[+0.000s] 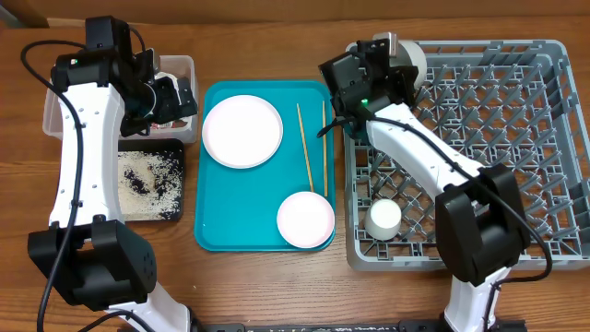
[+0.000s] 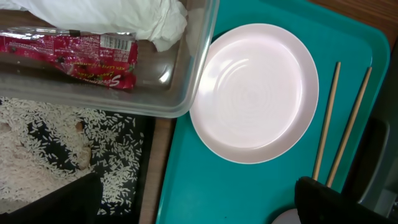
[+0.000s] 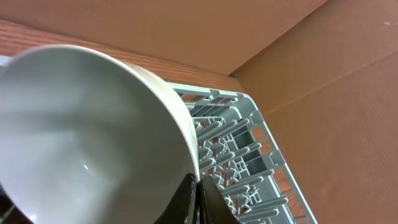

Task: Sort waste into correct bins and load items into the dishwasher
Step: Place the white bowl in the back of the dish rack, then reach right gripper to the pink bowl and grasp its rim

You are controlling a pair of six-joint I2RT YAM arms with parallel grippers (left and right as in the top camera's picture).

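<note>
The right gripper (image 3: 198, 198) pinches the rim of a glossy, unmarked white round bowl (image 3: 81, 137), held tilted over a corner of the grey plastic peg rack (image 3: 239, 149). The left gripper (image 2: 193, 199) shows jaws seemingly spread, empty.

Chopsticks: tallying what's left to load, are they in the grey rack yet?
No, both chopsticks lie on the teal tray, outside the rack.

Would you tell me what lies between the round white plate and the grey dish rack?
Two wooden chopsticks lie on the teal tray between the plate and the dish rack, as the overhead view shows.
</note>
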